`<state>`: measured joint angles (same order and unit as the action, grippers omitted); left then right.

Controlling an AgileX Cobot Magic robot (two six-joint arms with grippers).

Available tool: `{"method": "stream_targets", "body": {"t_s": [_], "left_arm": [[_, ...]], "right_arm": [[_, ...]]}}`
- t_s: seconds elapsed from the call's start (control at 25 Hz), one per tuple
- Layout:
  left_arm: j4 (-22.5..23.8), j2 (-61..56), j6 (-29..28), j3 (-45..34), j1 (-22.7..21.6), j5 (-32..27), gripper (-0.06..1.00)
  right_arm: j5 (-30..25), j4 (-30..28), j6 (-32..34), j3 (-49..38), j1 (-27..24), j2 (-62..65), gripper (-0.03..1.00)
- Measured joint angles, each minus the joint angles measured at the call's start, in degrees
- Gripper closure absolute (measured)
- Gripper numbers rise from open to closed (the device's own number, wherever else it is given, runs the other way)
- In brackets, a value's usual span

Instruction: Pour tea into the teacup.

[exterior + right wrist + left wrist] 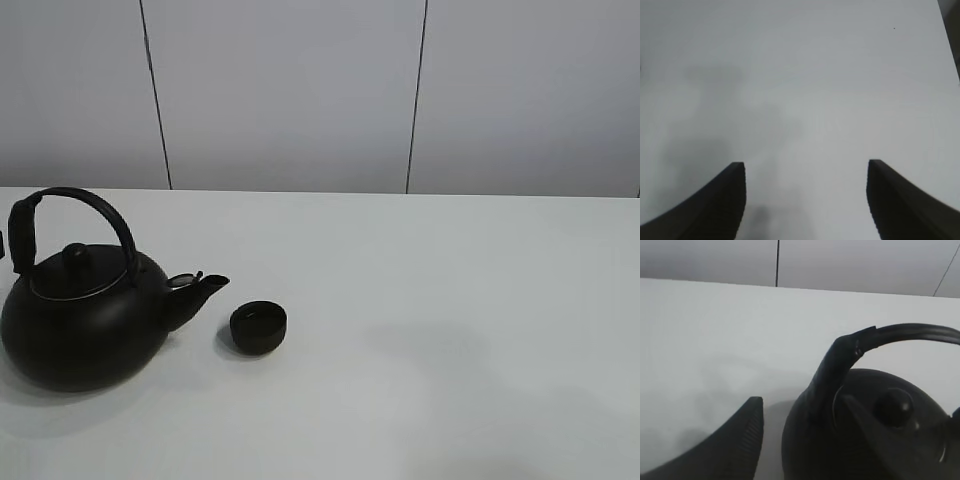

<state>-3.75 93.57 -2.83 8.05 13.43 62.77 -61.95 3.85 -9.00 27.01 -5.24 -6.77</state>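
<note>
Two hands stand spread, neither holding anything; the left hand (805, 440) sits at the kettle's (85, 320) handle (90, 205), likely to lift it; the teacup (259, 327) waits upright on the table (450, 330) just beside the spout (200, 290), ready for pouring; the right hand (805, 200) hovers over bare table.
</note>
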Motion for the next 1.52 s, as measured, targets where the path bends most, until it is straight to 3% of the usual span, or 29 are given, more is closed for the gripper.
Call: {"method": "stream_targets", "body": {"t_s": [0.16, 0.36, 0.48, 0.6, 0.72, 1.12, 1.32, 1.52], "left_arm": [[2.28, -1.40, -4.09, 4.84, -2.98, -10.98, 0.60], [11.35, -8.30, -9.18, 14.58, -11.40, -32.42, 0.60], [15.34, -11.80, -13.66, 21.60, -14.08, -42.18, 0.60], [17.26, -12.86, -18.43, 28.67, -15.58, -47.53, 0.60], [17.50, -12.99, -19.69, 32.86, -17.94, -52.72, 0.60], [17.54, -13.86, -19.60, 34.09, -33.78, -58.50, 0.63], [17.54, -23.54, -19.54, 34.84, -32.68, -66.99, 0.63], [17.37, -38.68, -13.19, 43.89, -24.92, -85.64, 0.63]], "right_arm": [[0.00, 0.00, 0.00, 0.00, 0.00, 0.00, 0.49], [0.00, 0.00, 0.00, 0.00, 0.00, 0.00, 0.49], [0.06, 0.00, 0.00, 0.00, 0.00, 0.00, 0.49], [0.00, 0.00, 0.00, 0.00, 0.00, 0.00, 0.49], [0.00, 0.00, 0.00, 0.00, 0.00, 0.00, 0.49], [0.00, 0.00, 0.00, 0.00, 0.00, 0.00, 0.49], [0.00, 0.00, 0.00, 0.00, 0.00, 0.00, 0.49], [0.00, 0.00, 0.00, 0.00, 0.00, 0.00, 0.49]]}}
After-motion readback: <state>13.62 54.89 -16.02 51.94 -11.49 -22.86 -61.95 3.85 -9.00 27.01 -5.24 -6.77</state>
